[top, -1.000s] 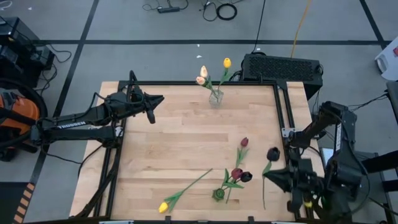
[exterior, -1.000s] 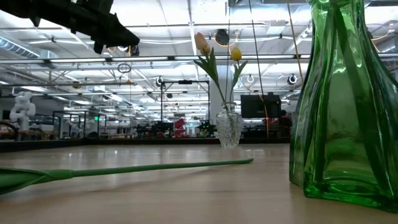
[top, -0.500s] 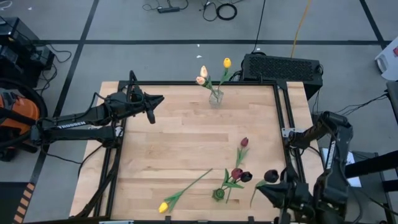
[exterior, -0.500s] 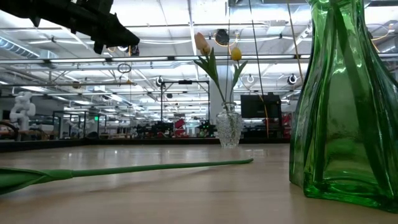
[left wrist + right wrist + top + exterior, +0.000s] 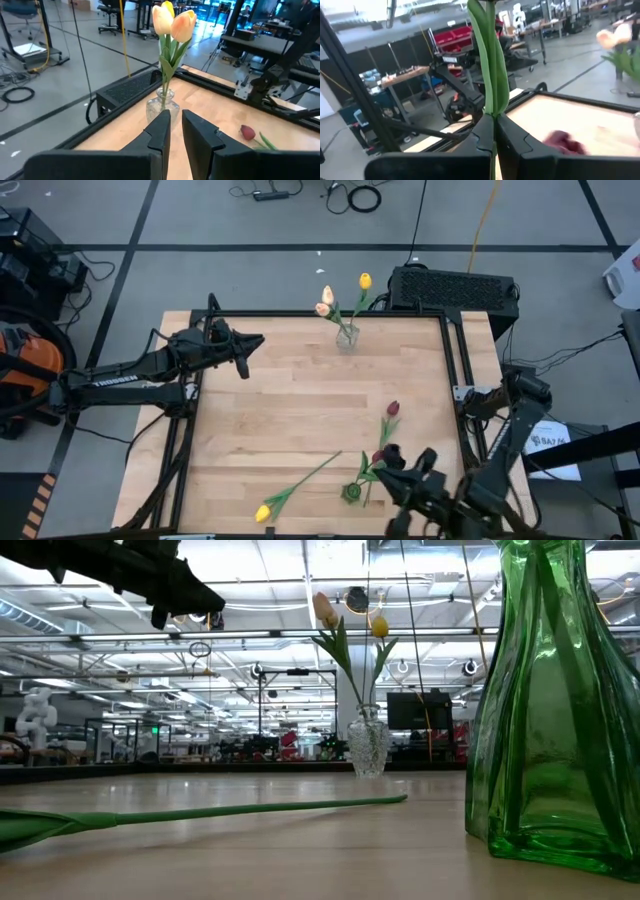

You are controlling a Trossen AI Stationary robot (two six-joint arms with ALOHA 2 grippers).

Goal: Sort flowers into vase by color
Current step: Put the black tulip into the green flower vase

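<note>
**Right claw pinching a tulip stem**

My right gripper (image 5: pixel 492 131) is squeezing tight on a green stem (image 5: pixel 490 60), hanging by the green vase (image 5: pixel 351 492) at the table's (image 5: pixel 280 410) near edge. My left gripper (image 5: pixel 172 131) is idling nearly closed, empty, facing the clear vase (image 5: pixel 162 105) holding peach and yellow tulips (image 5: pixel 172 22).

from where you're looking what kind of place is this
Probably a robotics lab or industrial workshop. Beyond the wooden table, the low view shows a big open hall with ceiling lights and rows of workbenches, the wrist view shows office chairs, and cables lie on the taped concrete floor.
</note>
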